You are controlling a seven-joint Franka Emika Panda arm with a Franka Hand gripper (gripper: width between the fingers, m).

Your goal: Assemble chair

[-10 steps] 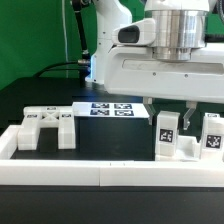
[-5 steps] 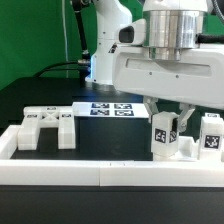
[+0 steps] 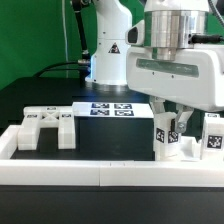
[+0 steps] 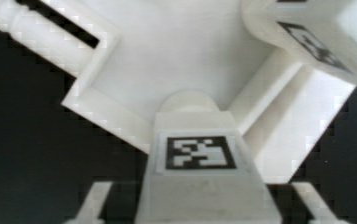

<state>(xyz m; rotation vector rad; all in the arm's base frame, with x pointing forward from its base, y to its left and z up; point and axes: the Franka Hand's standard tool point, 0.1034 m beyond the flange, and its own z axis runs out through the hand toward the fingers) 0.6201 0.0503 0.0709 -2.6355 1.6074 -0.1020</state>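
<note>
Exterior view: the gripper (image 3: 168, 116) hangs low at the exterior view's right. Its 2 light grey fingers reach down on either side of the top of an upright white block (image 3: 165, 141) that has a square tag on its face. The block stands on a white piece, just behind the long white rail (image 3: 100, 172). A second block (image 3: 213, 136), also tagged, stands just beside it, further to the exterior view's right. A slotted piece (image 3: 45, 126) of the chair lies well apart at the exterior view's left. Behind it, the marker board (image 3: 110, 109) lies flat near the arm's base.

Wrist view: the tagged block fills the middle, with its tag facing the camera. The 2 fingers (image 4: 98, 206) stand 1 on each side of it. A black finger pad shows between each finger and the block, and they grip it. Beyond the block lies an angled white piece (image 4: 175, 62) with another tag near its far edge.
</note>
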